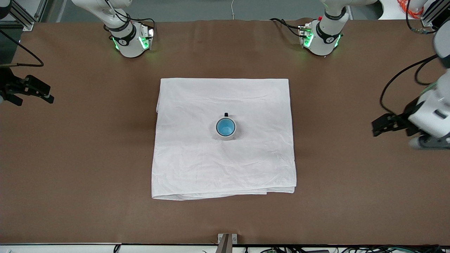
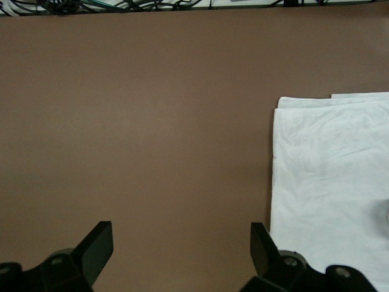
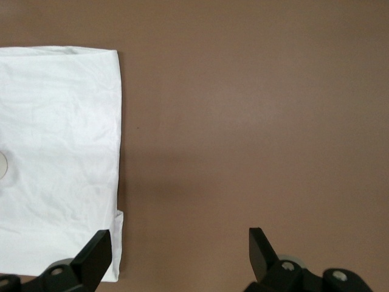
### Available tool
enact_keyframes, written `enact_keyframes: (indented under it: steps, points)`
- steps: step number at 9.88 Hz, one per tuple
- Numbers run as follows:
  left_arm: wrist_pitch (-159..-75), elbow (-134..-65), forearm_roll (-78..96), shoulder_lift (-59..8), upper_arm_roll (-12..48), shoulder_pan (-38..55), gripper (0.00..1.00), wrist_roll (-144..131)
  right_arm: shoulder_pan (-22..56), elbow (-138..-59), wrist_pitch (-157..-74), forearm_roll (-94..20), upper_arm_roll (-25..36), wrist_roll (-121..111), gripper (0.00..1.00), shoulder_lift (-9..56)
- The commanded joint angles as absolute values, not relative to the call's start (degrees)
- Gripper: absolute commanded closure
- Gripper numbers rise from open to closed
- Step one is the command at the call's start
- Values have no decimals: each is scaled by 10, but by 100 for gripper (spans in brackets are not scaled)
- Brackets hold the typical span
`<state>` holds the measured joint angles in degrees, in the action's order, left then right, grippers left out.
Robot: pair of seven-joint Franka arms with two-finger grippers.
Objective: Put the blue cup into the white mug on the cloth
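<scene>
— Two cups, one inside the other: where do they stand?

— At the middle of the cloth point(image 1: 225, 140), the blue cup point(image 1: 225, 127) sits nested upright in the white mug point(image 1: 225, 134), mouth up, its long axis vertical. The mug's black handle points toward the robots' bases. By the look of it, the placing is done.

— And the arms?

— Both are drawn well away from the cups, which would explain why nothing is gripped. The left gripper point(image 1: 381, 125) hangs over bare worktop point(image 1: 88, 140) at the left arm's end, fingers point(image 2: 97, 244) spread and empty; only the cloth's edge point(image 2: 331, 182) lies past one fingertip, and brown worktop fills the gap between them. The right gripper point(image 1: 35, 92) hangs over the right arm's end, fingers point(image 3: 94, 252) likewise parted with nothing held; one cloth corner point(image 3: 61, 152) shows just outside one finger.

— Why so far apart?

— The arms are still drawing back: the pair stands clear of either set of fingers, steady on the flat cloth.
</scene>
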<state>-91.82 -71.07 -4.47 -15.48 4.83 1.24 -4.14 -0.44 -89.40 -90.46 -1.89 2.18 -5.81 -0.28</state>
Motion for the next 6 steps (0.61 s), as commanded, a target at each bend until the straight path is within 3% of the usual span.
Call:
enact_keyframes:
  steps: [1, 3, 6]
  points:
    - [-913, -750, -21, -112, -11, 41, 0, -11, -6, -879, -873, -14, 22, -49, 1, -2]
    - [-931, -800, -3, -81, -12, 38, 0, -21, -15, -879, -876, -15, 22, -49, 1, -1]
    - [-999, -931, 11, 5, -12, 36, 0, -28, -11, -879, -880, -15, 21, -49, 1, 1]
